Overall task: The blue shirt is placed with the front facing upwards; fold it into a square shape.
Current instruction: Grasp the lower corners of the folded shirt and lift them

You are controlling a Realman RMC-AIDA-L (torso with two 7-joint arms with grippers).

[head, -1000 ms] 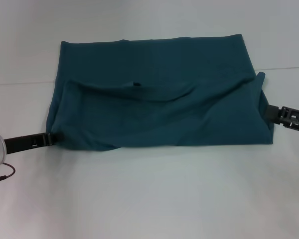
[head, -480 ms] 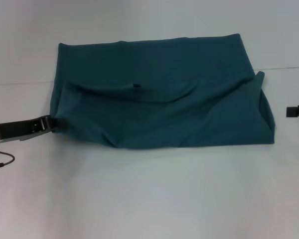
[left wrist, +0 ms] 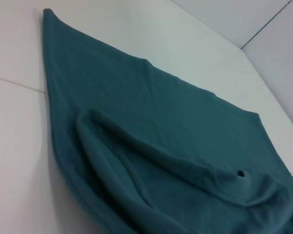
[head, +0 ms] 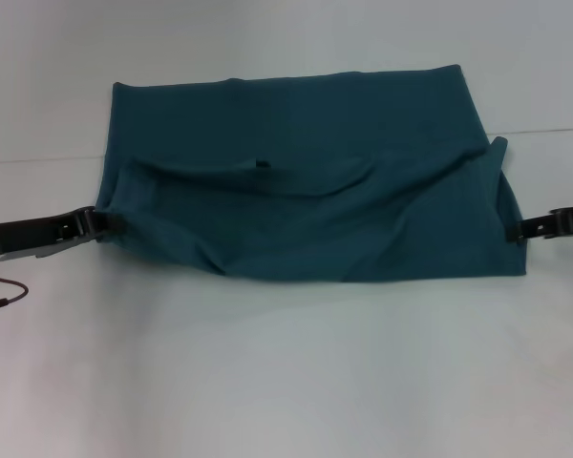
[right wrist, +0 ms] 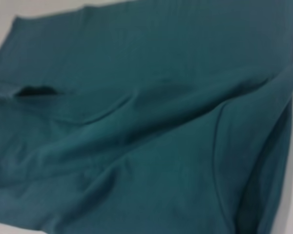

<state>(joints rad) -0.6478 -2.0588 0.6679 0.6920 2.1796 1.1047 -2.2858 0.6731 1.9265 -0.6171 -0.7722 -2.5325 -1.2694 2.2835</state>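
1. The blue shirt (head: 306, 191) is seen lying flat on the white table (head: 286, 382), already doubled over into a wide band, with the near folded layer sagging in a long crease across the middle and a small dark label (head: 262, 163) showing at the neck.
2. The left gripper (head: 95, 225) is found low at the shirt's left edge, and the right gripper (head: 518, 230) at its right edge; the shirt spans the whole gap between them. The left is closed on the cloth. Whether the right is closed on it cannot be told, as its tips are hidden against the fabric and its wrist view shows no fingers.
3. The task is judged to be midway: a band has been formed, not yet a square.
4. It is judged that only the top layer might be caught on one side, so that an uneven lift would skew the fold.
5. The slack ridge beyond each gripper could be trapped under the next fold, leaving a lumpy, off-square result.
6. A thin cable (head: 2, 293) lies just in front of the left gripper's arm; it is judged unlikely to snag. Nothing else is seen on the table near the shirt.
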